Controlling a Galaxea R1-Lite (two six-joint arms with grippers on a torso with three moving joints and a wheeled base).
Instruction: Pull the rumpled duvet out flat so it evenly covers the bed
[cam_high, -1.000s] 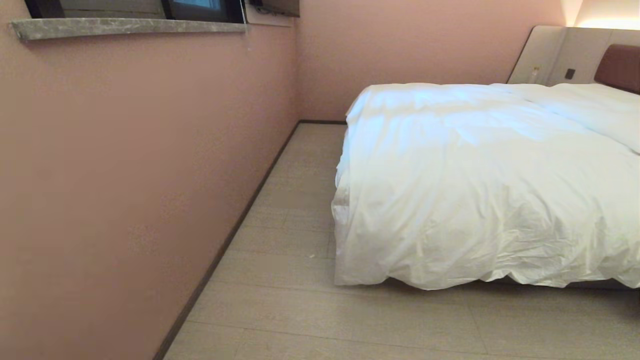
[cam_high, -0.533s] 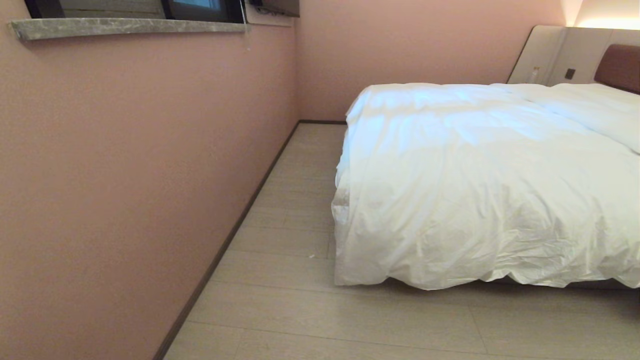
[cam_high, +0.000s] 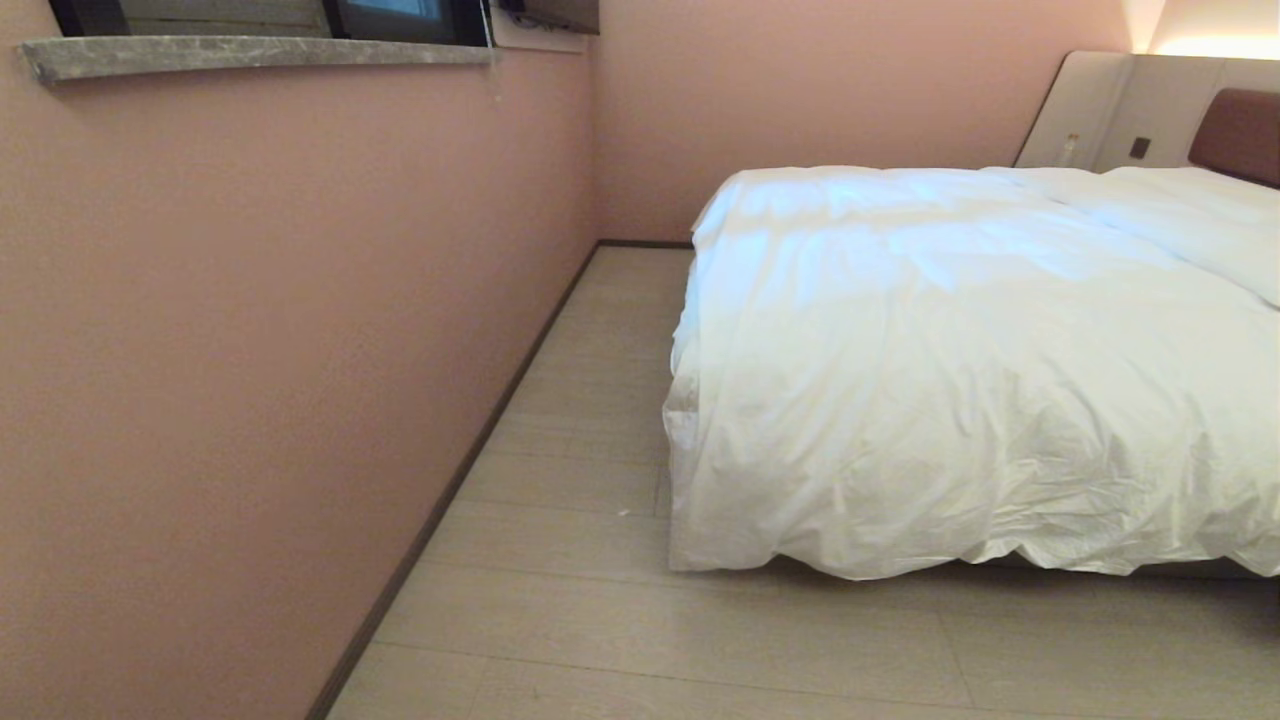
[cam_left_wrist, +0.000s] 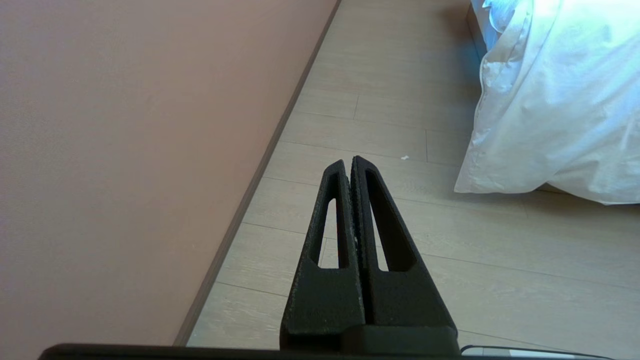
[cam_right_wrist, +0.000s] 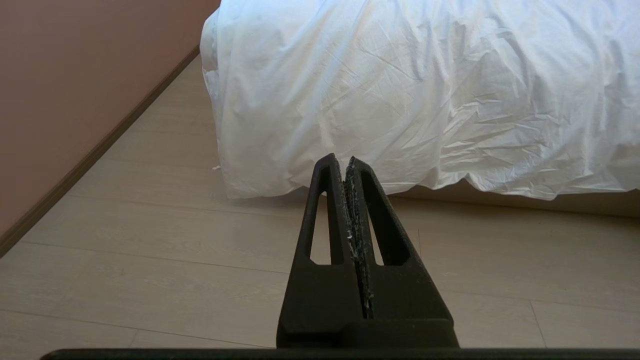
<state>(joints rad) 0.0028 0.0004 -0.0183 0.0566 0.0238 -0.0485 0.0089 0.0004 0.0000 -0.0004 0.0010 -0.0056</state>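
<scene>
Duvet draped over bed at frame right; left gripper and right gripper clamped shut, empty, above floor

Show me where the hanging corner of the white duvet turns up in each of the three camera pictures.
Head view: the duvet fills the right half; its hanging corner sits low, just right of centre.
Left wrist view: the corner is at the right edge, beyond the shut left gripper.
Right wrist view: the corner hangs left of centre, behind the shut right gripper.
Shared landmark: the dark skirting strip along the pink wall.
</scene>
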